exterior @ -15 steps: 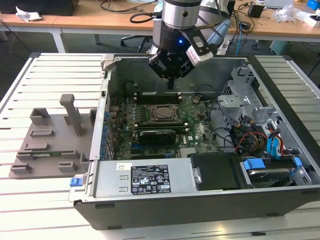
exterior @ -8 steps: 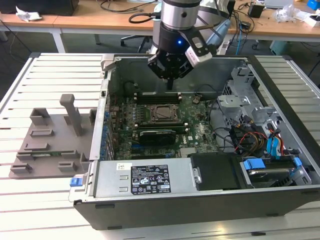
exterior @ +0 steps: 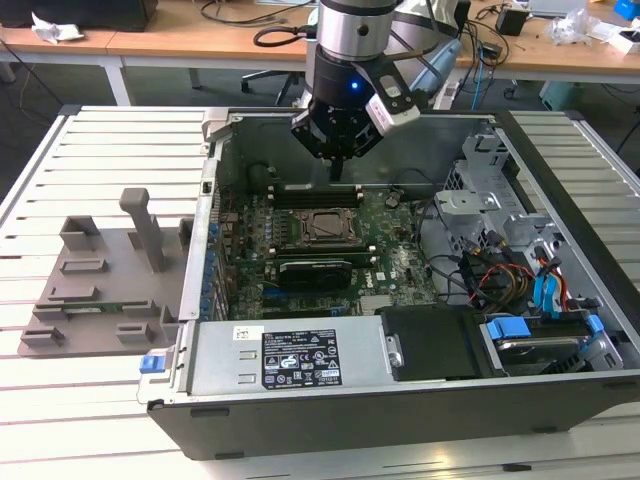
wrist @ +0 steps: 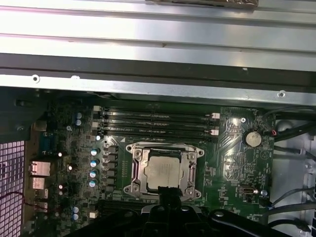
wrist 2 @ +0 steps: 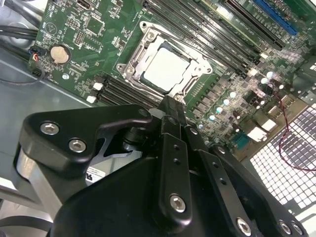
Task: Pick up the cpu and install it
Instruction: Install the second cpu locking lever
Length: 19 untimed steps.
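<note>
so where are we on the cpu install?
The cpu already sits in the socket frame on the motherboard, seen in both wrist views. The gripper hangs above the board inside the computer case, holding nothing that shows. The grey tray beside the case carries no chip. Whether the socket is latched can't be told.

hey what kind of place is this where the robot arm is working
Likely a robotics lab or test workshop: an open computer case lies on a slatted metal table, wooden desks strewn with cables stand behind, and the cpu sits in its motherboard socket.
</note>
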{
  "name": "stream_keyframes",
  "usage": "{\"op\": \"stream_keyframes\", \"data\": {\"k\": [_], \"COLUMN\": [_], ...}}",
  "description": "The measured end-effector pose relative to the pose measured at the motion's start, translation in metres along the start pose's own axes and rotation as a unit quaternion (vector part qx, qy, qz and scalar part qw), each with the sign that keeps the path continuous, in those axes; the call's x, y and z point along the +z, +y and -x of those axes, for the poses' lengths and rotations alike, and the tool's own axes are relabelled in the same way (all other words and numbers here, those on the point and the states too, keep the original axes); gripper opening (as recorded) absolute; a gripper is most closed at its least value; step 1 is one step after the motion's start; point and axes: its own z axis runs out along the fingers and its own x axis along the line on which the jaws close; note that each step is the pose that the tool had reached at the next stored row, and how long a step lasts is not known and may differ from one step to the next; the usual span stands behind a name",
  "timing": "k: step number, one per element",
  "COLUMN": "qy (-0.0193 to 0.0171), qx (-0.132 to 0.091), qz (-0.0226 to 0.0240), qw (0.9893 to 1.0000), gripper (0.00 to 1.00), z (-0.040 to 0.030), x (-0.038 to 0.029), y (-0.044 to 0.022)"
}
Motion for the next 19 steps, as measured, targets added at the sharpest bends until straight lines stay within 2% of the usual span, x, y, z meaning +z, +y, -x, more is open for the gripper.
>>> {"op": "stream_keyframes", "data": {"k": [6, 13, 19], "qy": [-0.0001, -0.0006, -0.001], "qx": [0.0, 0.0, 0.0], "qz": [0.001, 0.0099, 0.0148], "qw": [1.0, 1.0, 0.9999], "gripper": [0.11, 0.11, 0.11], "z": [-0.0033, -0.0105, -0.0153], "x": [0.0005, 0.0013, 0.0016], "y": [-0.0009, -0.0009, -0.0007]}}
